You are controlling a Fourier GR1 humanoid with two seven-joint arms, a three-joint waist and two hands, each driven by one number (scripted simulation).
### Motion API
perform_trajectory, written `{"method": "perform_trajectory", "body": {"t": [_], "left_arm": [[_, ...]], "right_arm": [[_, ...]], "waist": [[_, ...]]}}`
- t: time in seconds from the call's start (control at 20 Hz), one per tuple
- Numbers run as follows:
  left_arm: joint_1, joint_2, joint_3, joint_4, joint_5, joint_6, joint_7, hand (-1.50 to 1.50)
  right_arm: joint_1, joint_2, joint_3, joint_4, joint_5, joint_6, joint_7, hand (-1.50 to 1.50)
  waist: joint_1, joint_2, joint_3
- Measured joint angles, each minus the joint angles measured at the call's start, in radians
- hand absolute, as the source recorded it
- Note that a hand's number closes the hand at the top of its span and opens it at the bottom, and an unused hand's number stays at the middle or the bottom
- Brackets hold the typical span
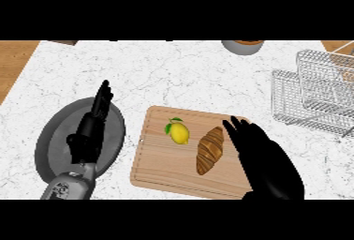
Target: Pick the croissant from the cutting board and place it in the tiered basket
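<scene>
Golden-brown baked croissant (210, 156) seen lying on light wooden cutting board (155, 176), at 3 o'clock of yellow lemon (180, 133); not yet lifted. Right robot hand (266, 164) placed just beside croissant at its 3 o'clock, fingers straight, nothing grasped. Left robot hand (90, 133) held released over grey round plate (52, 136), at rest. Silver wire tiered basket (314, 96) seen at 2 o'clock on white marble bench (173, 70), well apart. Judged: grasp, lift, transfer, placement all left.

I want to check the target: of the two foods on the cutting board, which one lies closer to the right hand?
The croissant, long and brown, lies right beside the right hand. The yellow lemon lies farther left.
</scene>
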Motion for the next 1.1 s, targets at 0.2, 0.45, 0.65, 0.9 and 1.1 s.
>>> {"method": "perform_trajectory", "body": {"t": [0.2,0.45,0.65,0.9,1.1], "left_arm": [[-0.008,-0.008,0.029,0.011,-0.004,-0.020,-0.006,0.00],[0.019,-0.025,0.035,-0.025,-0.035,-0.031,0.008,0.00],[0.017,-0.045,0.044,-0.024,-0.050,-0.043,0.011,0.00],[0.008,-0.042,0.081,-0.014,-0.050,-0.083,0.010,0.00],[0.001,-0.060,0.095,-0.009,-0.067,-0.091,0.011,0.00]], "right_arm": [[0.042,0.042,-0.011,0.014,0.030,0.010,-0.013,-1.50],[0.082,0.063,-0.059,0.044,0.058,0.020,-0.084,-1.50],[0.094,0.098,-0.067,0.113,0.101,-0.008,-0.158,-1.50],[0.064,0.144,-0.116,0.148,0.108,0.038,-0.195,-1.50],[0.088,0.187,-0.107,0.160,0.142,0.049,-0.204,-1.50]], "waist": [[-0.001,0.000,0.000],[0.000,0.000,0.000],[0.001,0.000,0.000],[0.001,0.001,0.000],[0.000,0.000,0.000]]}}
